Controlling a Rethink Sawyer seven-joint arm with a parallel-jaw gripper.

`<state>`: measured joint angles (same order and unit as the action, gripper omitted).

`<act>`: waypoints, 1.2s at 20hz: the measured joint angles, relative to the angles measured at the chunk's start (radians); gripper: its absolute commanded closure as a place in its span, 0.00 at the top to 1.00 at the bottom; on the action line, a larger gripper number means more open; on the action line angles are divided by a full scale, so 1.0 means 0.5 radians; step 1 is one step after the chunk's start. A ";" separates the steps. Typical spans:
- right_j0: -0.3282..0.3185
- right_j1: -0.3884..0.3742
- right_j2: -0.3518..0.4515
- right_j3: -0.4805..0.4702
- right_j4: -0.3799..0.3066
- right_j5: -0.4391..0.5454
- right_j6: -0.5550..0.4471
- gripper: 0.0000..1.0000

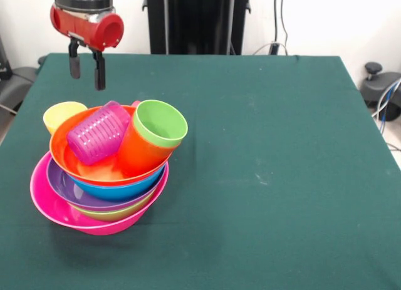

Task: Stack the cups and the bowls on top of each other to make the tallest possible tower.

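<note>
Tower [100,196]: sitting at the table's [269,177] near left, its bowls nesting one inside another.
Cups [125,139]: several lying tilted in the top bowl [94,171]; one standing just behind the tower's left.
Gripper [86,69]: hanging above, behind the tower.

Bright, even light (soft shadows), glossy bowl glare.

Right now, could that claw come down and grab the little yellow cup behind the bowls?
Probably yes. The gripper hangs open above and just behind the yellow cup, with nothing between them. The orange bowl crowds one side, so it could be tight.
</note>
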<state>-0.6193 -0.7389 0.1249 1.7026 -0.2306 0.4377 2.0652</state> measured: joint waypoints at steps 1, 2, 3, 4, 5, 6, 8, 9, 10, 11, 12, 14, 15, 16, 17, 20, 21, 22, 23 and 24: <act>-0.009 0.012 0.002 0.006 -0.039 0.000 0.000 1.00; -0.012 0.012 0.002 0.010 -0.053 0.000 0.000 1.00; -0.013 0.012 0.002 0.013 -0.061 0.000 0.000 1.00; -0.018 0.007 0.002 0.028 -0.084 0.000 0.000 1.00; -0.022 0.000 0.003 0.042 -0.099 0.000 0.000 1.00; -0.026 -0.004 0.004 0.051 -0.107 0.000 0.000 1.00; -0.042 -0.022 0.013 0.087 -0.133 0.000 0.000 1.00; -0.047 -0.026 0.015 0.095 -0.137 0.000 0.000 1.00; -0.052 -0.032 0.018 0.104 -0.143 0.000 0.000 1.00; -0.058 -0.037 0.020 0.113 -0.149 0.000 0.000 1.00; -0.073 -0.049 0.029 0.130 -0.165 0.000 0.000 1.00; -0.095 -0.054 0.039 0.137 -0.187 0.000 0.000 1.00; -0.105 -0.054 0.044 0.138 -0.196 0.000 0.000 1.00; -0.131 -0.047 0.054 0.138 -0.221 0.000 0.000 1.00; -0.144 -0.040 0.058 0.138 -0.233 -0.001 0.000 1.00; -0.202 -0.014 0.075 0.138 -0.293 -0.001 0.000 1.00; -0.224 -0.006 0.082 0.138 -0.309 -0.001 0.000 1.00; -0.249 0.003 0.092 0.138 -0.325 -0.001 0.000 1.00; -0.290 0.016 0.109 0.138 -0.350 -0.001 0.000 1.00; -0.321 0.025 0.121 0.137 -0.366 -0.001 0.000 1.00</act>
<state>-0.7797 -0.7262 0.1857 1.7712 -0.4138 0.4370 2.0652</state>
